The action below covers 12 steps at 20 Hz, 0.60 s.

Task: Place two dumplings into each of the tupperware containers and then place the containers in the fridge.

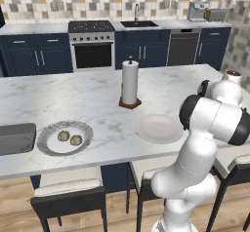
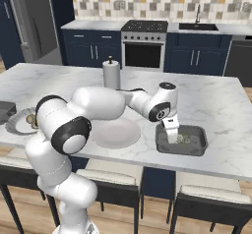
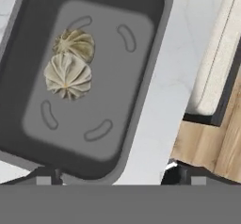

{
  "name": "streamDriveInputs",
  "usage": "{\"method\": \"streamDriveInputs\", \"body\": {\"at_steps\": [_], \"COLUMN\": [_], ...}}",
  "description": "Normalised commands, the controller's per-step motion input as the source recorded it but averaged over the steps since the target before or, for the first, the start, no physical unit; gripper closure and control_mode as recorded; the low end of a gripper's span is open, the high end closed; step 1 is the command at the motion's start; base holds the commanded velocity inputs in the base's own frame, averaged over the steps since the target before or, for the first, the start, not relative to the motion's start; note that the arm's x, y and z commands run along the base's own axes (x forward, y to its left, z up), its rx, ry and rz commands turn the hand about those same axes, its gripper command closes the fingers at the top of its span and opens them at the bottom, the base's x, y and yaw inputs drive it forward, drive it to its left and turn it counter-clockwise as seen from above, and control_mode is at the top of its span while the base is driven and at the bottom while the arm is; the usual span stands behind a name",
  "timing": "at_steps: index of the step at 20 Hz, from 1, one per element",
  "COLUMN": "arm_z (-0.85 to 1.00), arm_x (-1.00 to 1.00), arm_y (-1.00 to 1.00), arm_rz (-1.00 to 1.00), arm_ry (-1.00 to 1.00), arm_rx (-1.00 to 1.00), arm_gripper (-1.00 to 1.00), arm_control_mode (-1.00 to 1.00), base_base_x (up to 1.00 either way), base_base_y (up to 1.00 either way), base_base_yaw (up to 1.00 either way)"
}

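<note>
The jaws (image 2: 172, 140) hang over the right-hand tray (image 2: 180, 140), spread wide and holding nothing. In the right base view the hand covers the tray's left part, so what lies in it shows there as just a pale speck by the wrist. In the hand view two dumplings (image 3: 69, 63) lie touching each other on that tray's floor (image 3: 108, 86), toward one long side, crinkled tops up; the finger tips (image 3: 47, 178) are cut off at the bottom edge, one at each side of the tray's near rim. This tray sits near the tabletop's (image 2: 216, 105) front edge, its long axis running along that edge.

The second tray (image 1: 16, 138) is cut off at the left border of the left base view, and its inside cannot be made out; in the right base view just one corner (image 2: 6, 110) shows. Just beside it stands a plate (image 1: 49, 145) with the other two dumplings (image 1: 70, 138) side by side, clear in the left base view, while the arm hides only the right part of that plate in the right base view. A bare plate (image 1: 158, 128) lies between the two trays, with a paper towel roll (image 1: 130, 82) upright behind it. The fridge (image 2: 32, 26) is partly seen at the upper left of the right base view, cut off by the border.
</note>
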Motion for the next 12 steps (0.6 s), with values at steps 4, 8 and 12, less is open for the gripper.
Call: {"method": "streamDriveInputs", "body": {"at_steps": [4,8,12], "arm_z": [-0.48,-0.39,-0.19], "arm_x": [0.21,0.15,0.46], "arm_y": [-0.31,-0.41,-0.24], "arm_rz": [0.00,0.00,0.00], "arm_ry": [0.09,0.03,0.08], "arm_rx": [0.09,0.16,0.09], "arm_gripper": [-1.00,-1.00,-1.00], "arm_control_mode": [-1.00,-1.00,-1.00], "base_base_x": [0.00,0.00,0.00], "base_base_y": [0.00,0.00,0.00], "base_base_yaw": [0.00,0.00,0.00]}}
